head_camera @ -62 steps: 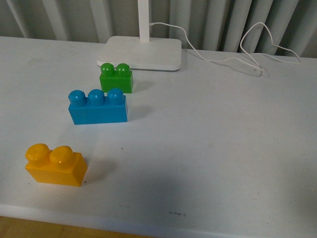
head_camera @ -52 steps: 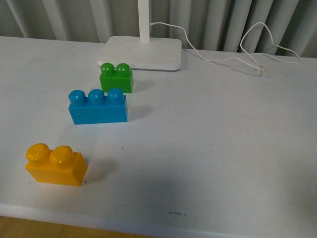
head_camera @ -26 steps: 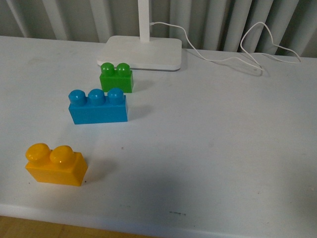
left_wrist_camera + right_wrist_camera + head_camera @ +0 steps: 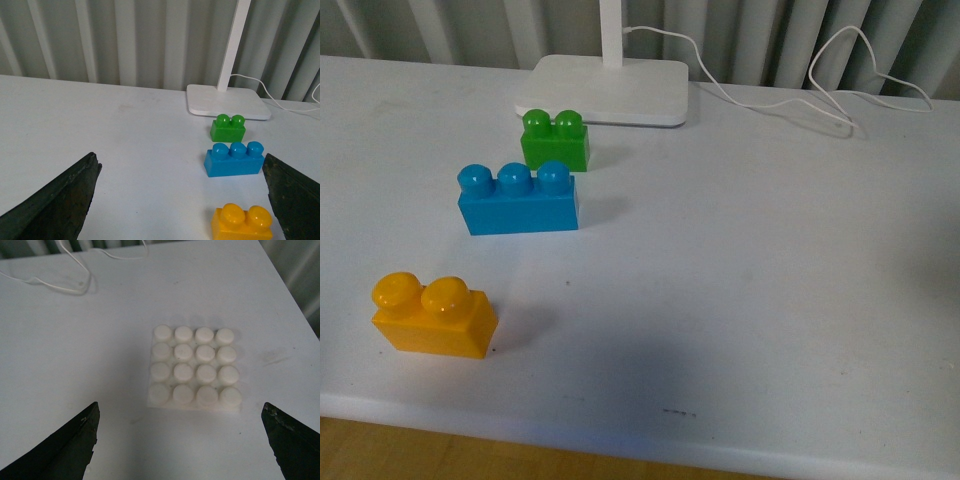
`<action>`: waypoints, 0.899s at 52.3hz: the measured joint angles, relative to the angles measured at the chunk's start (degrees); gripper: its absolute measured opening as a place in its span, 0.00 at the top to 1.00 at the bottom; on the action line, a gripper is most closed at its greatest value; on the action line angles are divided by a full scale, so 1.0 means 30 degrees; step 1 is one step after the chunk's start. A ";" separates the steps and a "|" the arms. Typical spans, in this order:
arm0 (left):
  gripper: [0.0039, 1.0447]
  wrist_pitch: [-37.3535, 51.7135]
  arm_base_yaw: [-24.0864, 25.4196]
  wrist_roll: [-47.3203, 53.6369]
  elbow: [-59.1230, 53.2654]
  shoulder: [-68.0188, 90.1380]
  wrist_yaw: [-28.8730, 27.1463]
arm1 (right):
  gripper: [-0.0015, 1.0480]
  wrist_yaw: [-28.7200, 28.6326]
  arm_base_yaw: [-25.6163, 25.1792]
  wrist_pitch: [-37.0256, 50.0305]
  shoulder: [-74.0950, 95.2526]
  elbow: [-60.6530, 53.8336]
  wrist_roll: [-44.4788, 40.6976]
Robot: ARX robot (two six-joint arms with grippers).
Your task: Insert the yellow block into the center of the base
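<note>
the yellow block (image 4: 433,315) sits at the near left of the white table (image 4: 750,260), in front of the blue three-stud brick (image 4: 518,200) and the green brick (image 4: 555,140). the left gripper (image 4: 179,167), jaws wide and empty, should come down square across its long sides, below the studs. the base (image 4: 195,367) lies flat under the right gripper (image 4: 180,409), likewise wide and empty, and is out of the front view. pale curtains (image 4: 125,40) hang behind the lamp foot (image 4: 610,88).

Light is soft, even and a bit cool, with no harsh glare anywhere. The front view has a broad dim shadow across the near part of the table (image 4: 770,250). The yellow block (image 4: 433,318) throws a faint shadow to its right and shows small shiny spots on its studs. The right wrist view looks slightly soft and grainy.
</note>
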 joint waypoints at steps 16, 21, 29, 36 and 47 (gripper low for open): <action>0.06 0.0000 0.0000 0.0000 0.0000 0.0000 0.0000 | 0.09 0.0787 -0.1486 -0.2594 1.0965 0.6929 -0.2572; 0.06 0.0000 0.0000 0.0000 0.0000 0.0000 0.0000 | 0.09 0.1268 -0.1814 -0.2958 1.2786 0.8102 -0.2994; 0.06 0.0000 0.0000 0.0000 0.0000 0.0000 0.0000 | 0.09 0.1464 -0.2390 -0.3351 1.5008 0.9435 -0.3206; 0.06 0.0000 0.0000 0.0000 0.0000 0.0000 0.0000 | 0.09 0.1464 -0.2776 -0.3388 1.6298 1.0127 -0.3388; 0.06 0.0000 0.0000 0.0000 0.0000 0.0000 0.0000 | 0.09 0.1938 -0.3308 -0.3264 1.7923 1.1009 -0.3534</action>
